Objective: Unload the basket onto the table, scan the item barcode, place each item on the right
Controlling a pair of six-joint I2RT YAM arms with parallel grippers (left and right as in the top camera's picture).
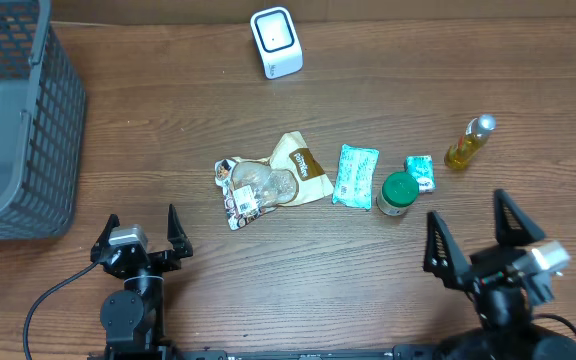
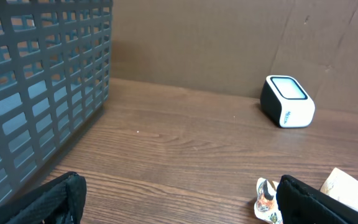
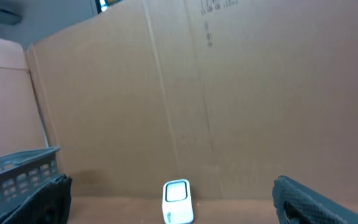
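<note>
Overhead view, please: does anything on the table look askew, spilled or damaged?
Only the snack bag stands out: it lies crumpled and askew in the middle of the table. Nothing looks spilled; the scanner stands apart at the back.

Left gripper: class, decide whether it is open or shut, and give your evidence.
Open. Overhead, the left gripper shows its fingers wide apart, bare table between them, nothing held.

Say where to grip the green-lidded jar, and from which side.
Probably take the green-lidded jar across its round lid, straight down, with the nearer right gripper. It seems to stand upright. A teal packet on its left and a small teal pack behind-right crowd it, so set fingers near-far.
</note>
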